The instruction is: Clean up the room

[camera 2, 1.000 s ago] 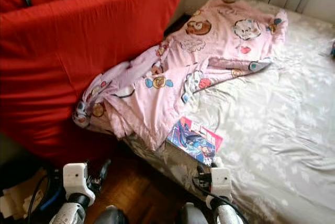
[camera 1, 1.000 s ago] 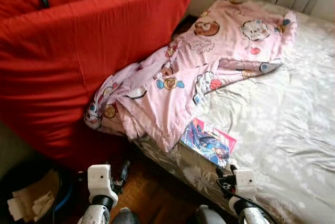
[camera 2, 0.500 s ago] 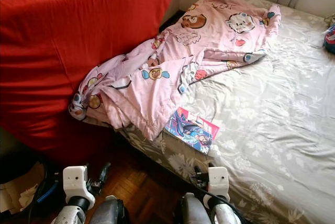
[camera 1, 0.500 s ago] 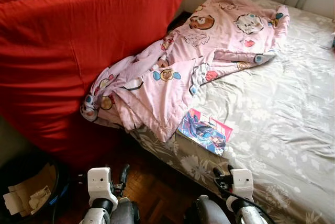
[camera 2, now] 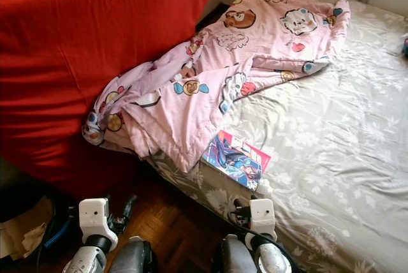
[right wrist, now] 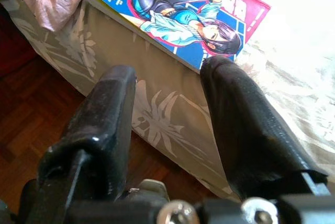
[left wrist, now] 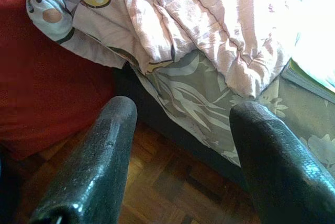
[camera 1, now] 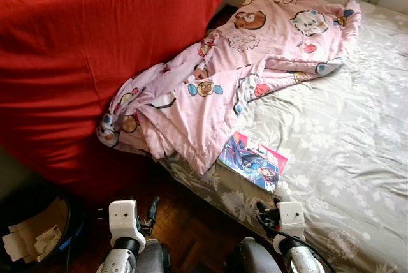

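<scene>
Comic book (camera 1: 252, 162) with a blue and pink cover lies flat on the near edge of the bed (camera 1: 344, 152), just ahead of the right gripper (right wrist: 172, 124) and a little below it; in the right wrist view the gripper's two black fingers (right wrist: 246, 130) stand apart with nothing between them, over the flowered side of the mattress, the book's corner close beyond their tips. Past the book, further from that gripper and toward the left gripper's side, a rumpled pink blanket (camera 1: 210, 88) printed with cartoon animals spills from the bed's far end down over its edge. Left gripper (left wrist: 180, 150) is held low over the wooden floor (camera 1: 185, 228), its fingers (left wrist: 99, 161) spread wide and empty, with the hanging blanket hem straight ahead of them. Beyond the blanket, off to the left gripper's outer side, leans a big red cushion (camera 1: 83, 50). Near that gripper, lower and further out, sits a dark bin (camera 1: 38, 235) with crumpled paper in it
</scene>
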